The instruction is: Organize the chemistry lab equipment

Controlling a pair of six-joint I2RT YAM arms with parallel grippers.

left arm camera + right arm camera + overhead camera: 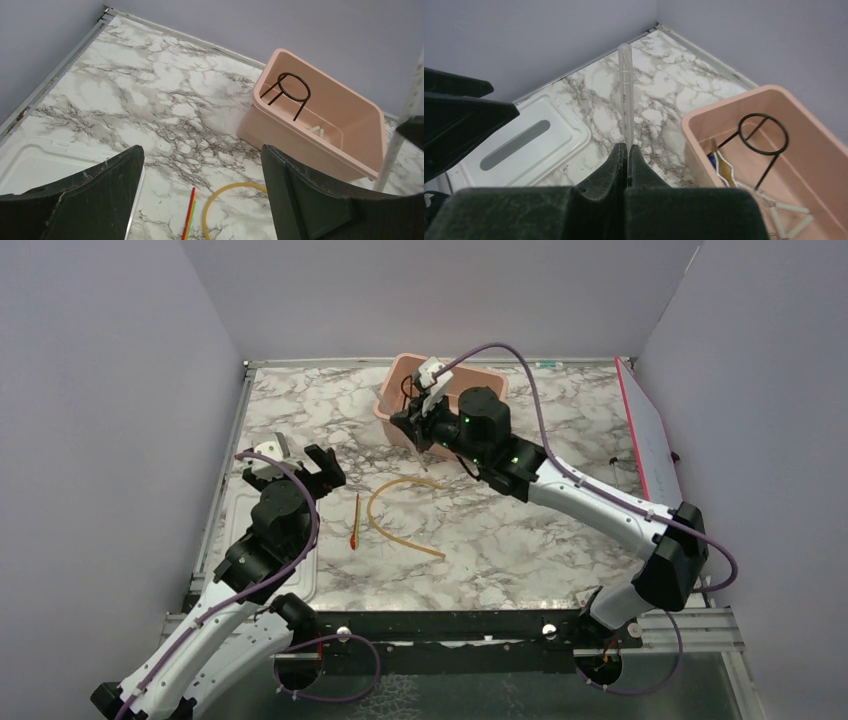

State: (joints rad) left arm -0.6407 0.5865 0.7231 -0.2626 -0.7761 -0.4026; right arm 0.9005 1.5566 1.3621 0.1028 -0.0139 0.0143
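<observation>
Right gripper (628, 150): pressed together on a thin clear graduated tube (625, 90), a pipette by the look. It is pinched near its middle, and sticks out on both sides of the fingers. The overhead view has this gripper at the near-left rim of the pink tub (734, 102). The wrist view puts the clear tube over the marble table (599, 100), just beside the tub and not in it.

Left gripper (318, 468): spread wide, holding nothing, hanging above the table near the white lid (45, 160).

Step in hand, as I read it: depositing the clear tube in the tub. The next move calls for shifting over the opening and lining the tube up with the tub's length before I part the fingers. Otherwise it may catch on the rim or the ring stand.

Tub contents: black wire ring stand (764, 145), upright; metal tongs with white tips (789, 207); a small blue piece (710, 161). Other bits are too small to name.

Loose on the table: curved tan rubber tube (372, 512) and red-orange rod (354, 520), side by side, near the left gripper. I judge those are next.
</observation>
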